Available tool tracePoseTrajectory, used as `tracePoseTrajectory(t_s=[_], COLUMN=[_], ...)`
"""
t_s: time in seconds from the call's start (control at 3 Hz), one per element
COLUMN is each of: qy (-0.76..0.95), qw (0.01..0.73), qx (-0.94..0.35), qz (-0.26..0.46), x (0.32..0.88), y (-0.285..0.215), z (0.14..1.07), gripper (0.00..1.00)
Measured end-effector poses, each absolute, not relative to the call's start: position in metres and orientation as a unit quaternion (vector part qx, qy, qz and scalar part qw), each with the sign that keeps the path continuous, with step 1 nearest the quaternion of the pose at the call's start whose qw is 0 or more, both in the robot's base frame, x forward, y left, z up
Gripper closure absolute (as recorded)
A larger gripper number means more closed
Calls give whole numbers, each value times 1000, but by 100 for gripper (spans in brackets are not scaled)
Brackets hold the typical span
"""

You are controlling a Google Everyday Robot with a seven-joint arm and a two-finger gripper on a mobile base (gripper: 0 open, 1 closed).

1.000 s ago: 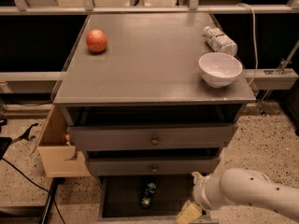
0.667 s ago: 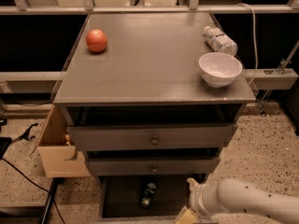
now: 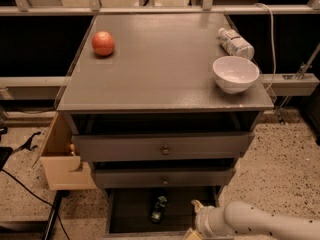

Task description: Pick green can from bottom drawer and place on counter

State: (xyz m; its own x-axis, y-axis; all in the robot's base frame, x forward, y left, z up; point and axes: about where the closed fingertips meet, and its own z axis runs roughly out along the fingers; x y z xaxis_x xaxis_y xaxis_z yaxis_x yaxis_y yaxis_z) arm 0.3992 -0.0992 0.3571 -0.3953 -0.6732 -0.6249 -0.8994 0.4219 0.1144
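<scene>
The green can (image 3: 159, 208) lies in the dark interior of the open bottom drawer (image 3: 135, 214), near its middle. The counter (image 3: 165, 59) is the grey top of the cabinet above. My white arm comes in from the lower right, and my gripper (image 3: 195, 221) is at the drawer's right front, to the right of the can and apart from it. Only one pale fingertip (image 3: 196, 205) and part of another show at the bottom edge.
On the counter are a red apple (image 3: 103, 43) at the back left, a white bowl (image 3: 235, 73) at the front right and a clear plastic bottle (image 3: 235, 43) behind it. Two knobbed drawers (image 3: 163, 150) sit above the bottom one. A cardboard box (image 3: 60, 159) stands left of the cabinet.
My arm and gripper have moved down, closer to the open bottom drawer. The can has not moved.
</scene>
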Motion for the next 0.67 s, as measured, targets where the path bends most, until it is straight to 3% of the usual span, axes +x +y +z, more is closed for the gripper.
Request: tracePoseTrajectory(t_s=[0.67], qy=[810], qw=[247], qx=[-482], qz=[223], x=[398], y=[-105], z=[333], gripper=[0])
